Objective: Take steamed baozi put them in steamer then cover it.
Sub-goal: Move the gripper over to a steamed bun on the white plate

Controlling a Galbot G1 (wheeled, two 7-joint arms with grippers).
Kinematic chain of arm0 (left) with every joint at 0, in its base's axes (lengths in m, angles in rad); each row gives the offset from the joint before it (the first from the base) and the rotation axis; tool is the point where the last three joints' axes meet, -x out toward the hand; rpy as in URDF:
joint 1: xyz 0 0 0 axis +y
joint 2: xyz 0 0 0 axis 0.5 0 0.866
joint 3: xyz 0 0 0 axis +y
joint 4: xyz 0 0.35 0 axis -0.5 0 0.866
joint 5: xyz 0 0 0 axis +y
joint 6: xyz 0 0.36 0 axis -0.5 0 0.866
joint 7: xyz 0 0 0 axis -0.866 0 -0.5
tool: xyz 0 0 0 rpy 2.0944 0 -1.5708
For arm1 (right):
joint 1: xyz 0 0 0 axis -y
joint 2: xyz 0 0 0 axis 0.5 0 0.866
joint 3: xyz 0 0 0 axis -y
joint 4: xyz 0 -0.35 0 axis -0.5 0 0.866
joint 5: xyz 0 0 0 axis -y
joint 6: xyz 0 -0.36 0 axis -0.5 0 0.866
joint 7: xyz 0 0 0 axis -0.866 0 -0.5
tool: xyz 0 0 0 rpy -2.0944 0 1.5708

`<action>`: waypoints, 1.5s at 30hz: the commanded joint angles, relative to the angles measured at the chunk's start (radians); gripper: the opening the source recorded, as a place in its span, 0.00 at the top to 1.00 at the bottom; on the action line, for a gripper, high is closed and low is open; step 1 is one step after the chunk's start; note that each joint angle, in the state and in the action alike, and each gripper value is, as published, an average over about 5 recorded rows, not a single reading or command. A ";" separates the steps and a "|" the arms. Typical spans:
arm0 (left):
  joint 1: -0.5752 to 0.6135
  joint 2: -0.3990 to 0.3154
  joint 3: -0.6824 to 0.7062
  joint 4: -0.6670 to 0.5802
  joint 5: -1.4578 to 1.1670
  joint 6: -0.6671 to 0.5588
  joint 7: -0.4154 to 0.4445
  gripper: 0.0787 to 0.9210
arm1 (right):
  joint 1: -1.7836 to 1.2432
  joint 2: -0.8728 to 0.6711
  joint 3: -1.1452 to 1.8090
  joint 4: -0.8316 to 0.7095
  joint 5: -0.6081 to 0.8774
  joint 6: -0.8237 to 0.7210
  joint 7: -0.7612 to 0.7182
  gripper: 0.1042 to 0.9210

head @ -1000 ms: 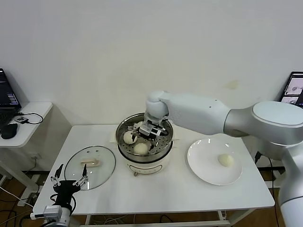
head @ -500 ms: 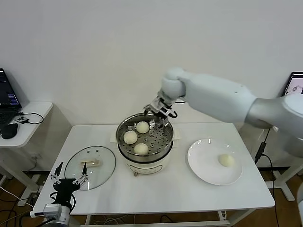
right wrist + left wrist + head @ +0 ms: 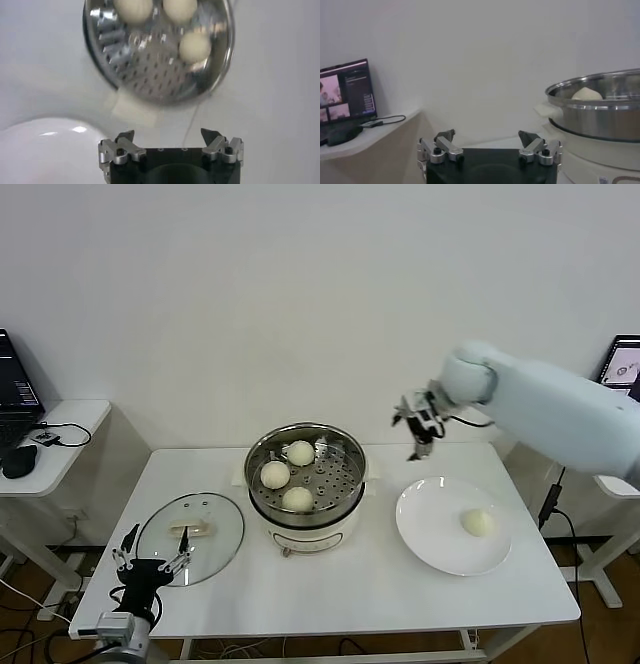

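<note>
White bench (image 3: 350,584) nearest: left end effector (image 3: 150,568) parked at its front corner, fingers apart, beside one glass lid (image 3: 190,536). One baozi (image 3: 478,523) sits on one plate (image 3: 420,529). Farther, three baozi (image 3: 297,498) fill the steamer (image 3: 340,484); right end effector (image 3: 417,429) hovers spread, empty.

We count four baozi: three in the steamer (image 3: 305,484), at (image 3: 300,452), (image 3: 275,474) and (image 3: 297,498), and one (image 3: 478,523) on the plate (image 3: 430,534). We see one steamer, one plate and one glass lid (image 3: 190,536), all on one tabletop (image 3: 350,594). There are two arms, each with one tool: the left tool (image 3: 151,564) raised near the lid, the right tool (image 3: 417,427) raised between steamer and plate. Both stand with fingers spread and nothing between them.
</note>
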 commanded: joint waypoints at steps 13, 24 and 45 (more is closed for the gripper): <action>0.008 0.002 -0.007 0.004 0.017 0.005 -0.001 0.12 | -0.505 -0.107 0.390 -0.169 -0.277 0.047 -0.046 0.12; 0.015 -0.003 -0.015 -0.005 0.016 0.005 -0.001 0.12 | -0.529 -0.029 0.441 -0.292 -0.320 0.061 -0.040 0.12; 0.015 -0.006 -0.012 -0.002 0.017 0.002 -0.001 0.12 | -0.549 0.007 0.481 -0.337 -0.351 0.064 -0.022 0.22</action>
